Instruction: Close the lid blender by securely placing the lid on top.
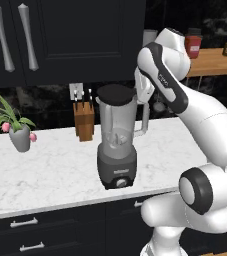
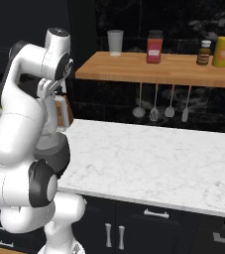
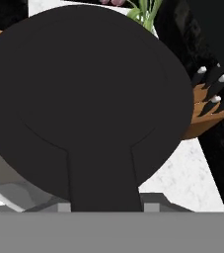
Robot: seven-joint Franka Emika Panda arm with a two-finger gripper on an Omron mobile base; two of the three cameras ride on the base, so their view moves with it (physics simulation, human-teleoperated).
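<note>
Lid point(image 1: 116, 94) sat on top of the blender point(image 1: 117, 142) jar, looking slightly tilted, not yet seated; placing step looked nearly done, next likely levelling the lid and pressing it down. Arm arched over, hand just right of the jar rim; finger state couldn't be told. Knife block point(image 1: 84, 120) behind the blender.

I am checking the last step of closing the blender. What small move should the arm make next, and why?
Probably level the lid and press it onto the jar. The lid still lies slightly tilted across the mouth of the blender, and in the hand view the tab points toward the gripper. Whether the fingers hold the tab I cannot tell.
</note>
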